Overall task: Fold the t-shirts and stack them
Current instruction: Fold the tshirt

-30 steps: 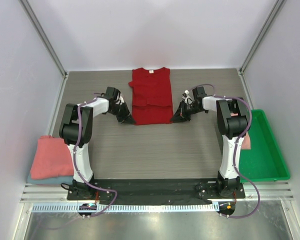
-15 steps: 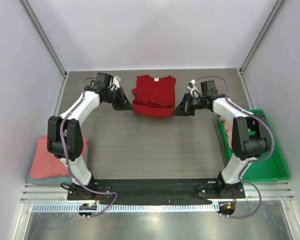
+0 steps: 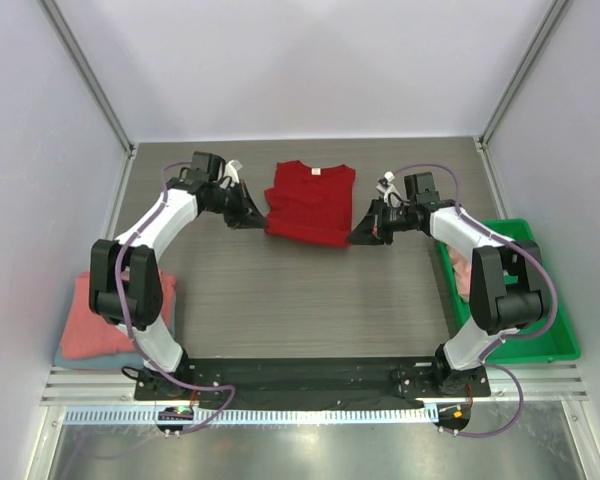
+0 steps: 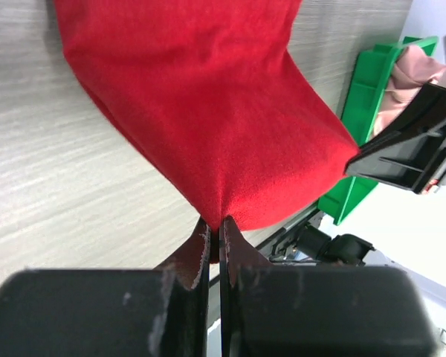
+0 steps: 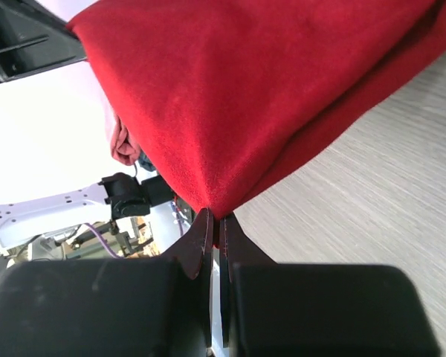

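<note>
The deep red t-shirt is folded and held between both grippers above the table's far middle. My left gripper is shut on its near left corner; in the left wrist view the red cloth is pinched between the shut fingers. My right gripper is shut on its near right corner; the cloth hangs from the shut fingers in the right wrist view. A folded salmon-pink t-shirt lies on a pale blue-grey one at the left front. Another pink shirt lies in the tray.
A bright green plastic tray stands at the right edge of the table, and shows in the left wrist view. Grey walls with metal posts close the table at the back and sides.
Both grippers have carried the shirt's near corners up and towards the far edge, then back a little, so the long flat shirt is now lifted at its near edge.
</note>
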### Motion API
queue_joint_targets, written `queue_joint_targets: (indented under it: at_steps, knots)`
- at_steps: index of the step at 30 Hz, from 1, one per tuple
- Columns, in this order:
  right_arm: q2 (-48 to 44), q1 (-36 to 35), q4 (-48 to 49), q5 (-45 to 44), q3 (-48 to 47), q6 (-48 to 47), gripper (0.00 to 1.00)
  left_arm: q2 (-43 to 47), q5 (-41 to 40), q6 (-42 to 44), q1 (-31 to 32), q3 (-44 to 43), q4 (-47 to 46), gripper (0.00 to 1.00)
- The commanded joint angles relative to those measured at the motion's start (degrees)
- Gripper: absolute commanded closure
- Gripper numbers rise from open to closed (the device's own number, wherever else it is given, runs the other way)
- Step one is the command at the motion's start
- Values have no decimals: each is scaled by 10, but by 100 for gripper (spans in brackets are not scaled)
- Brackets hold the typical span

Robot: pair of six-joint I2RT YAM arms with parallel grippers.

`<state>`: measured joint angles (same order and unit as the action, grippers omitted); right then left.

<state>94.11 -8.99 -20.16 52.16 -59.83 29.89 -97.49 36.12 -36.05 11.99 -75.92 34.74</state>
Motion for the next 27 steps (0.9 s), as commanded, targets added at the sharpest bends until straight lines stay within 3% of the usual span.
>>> queue_joint_targets:
  at_steps: [1, 3, 8, 12, 16, 19, 20, 21, 23, 27]
  knots:
    - [-8, 4, 19, -11, -17, -22, 99, -31, 20, -7, 3, -14, -35, 100]
    - [17, 11, 29, -16, -53, -27, 99, -66, 17, -1, 3, -40, -41, 100]
    - [131, 42, 45, -21, -191, -39, 99, -155, -16, 42, 1, -213, -42, 100]
    - [221, 54, 47, -27, -372, -44, 99, -239, -38, 72, 1, -353, -51, 100]
    - [376, 56, 54, -37, -532, -41, 98, -339, -80, 100, 1, -515, -76, 96]
    - [452, 53, 69, -65, -656, -13, 67, -402, -132, 125, 5, -577, -88, 68]
    - [472, 45, 72, -83, -675, -25, 48, -406, -146, 135, 8, -578, -92, 60]
    - [475, 42, 72, -89, -699, -30, 44, -411, -156, 139, 10, -578, -95, 50]
    - [464, 35, 81, -81, -702, -33, 39, -408, -172, 139, 14, -571, -101, 42]
    - [422, 29, 83, -54, -631, -54, 38, -380, -189, 141, 16, -529, -102, 41]
